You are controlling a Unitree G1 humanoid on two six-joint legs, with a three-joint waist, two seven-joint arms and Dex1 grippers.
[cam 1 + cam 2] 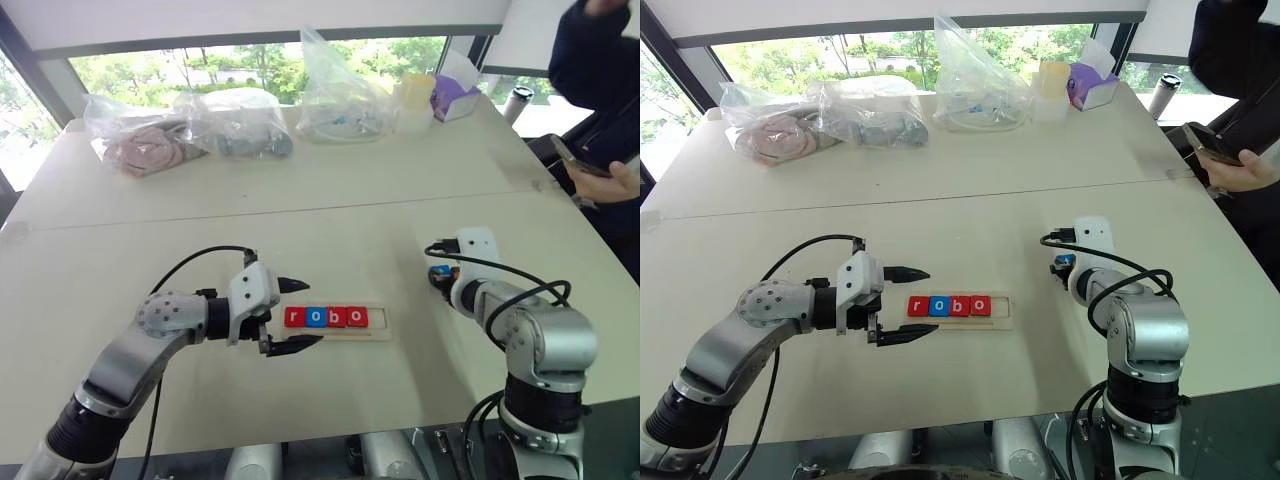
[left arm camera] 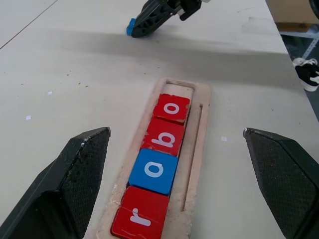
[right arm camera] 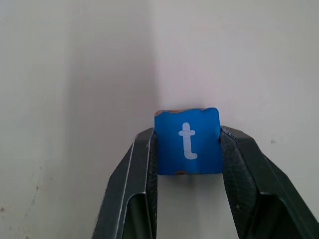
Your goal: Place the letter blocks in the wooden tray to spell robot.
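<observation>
- Right wrist view: my right end effector [image 3: 188, 149] is clamped on the blue t block [image 3: 188, 141], pinched near its fingertips; a thin grip could let it twist or drop.
- Wooden tray [image 1: 381, 331], well to its left, holds r-o-b-o; its free end slot is tight, so a tilted tile could catch the rim.
- My left end effector [image 1: 293, 315], spread wide and empty, hovers at the tray's r end.

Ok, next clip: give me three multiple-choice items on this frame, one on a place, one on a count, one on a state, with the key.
1. Where is the blue t block?
A. in the wooden tray
B. between the right end effector's fingers, on the table to the right of the tray
C. beside the plastic bags

2. How many blocks lie in the wooden tray?
A. three
B. four
C. five

3. How is the left end effector?
A. open, holding nothing, at the tray's left end
B. shut on a red block
C. shut on the tray

Key: 1 B, the right end effector clamps the t on both sides; 2 B, the tiles read r, o, b, o with the last slot bare; 3 A, its fingers stand wide apart.
</observation>
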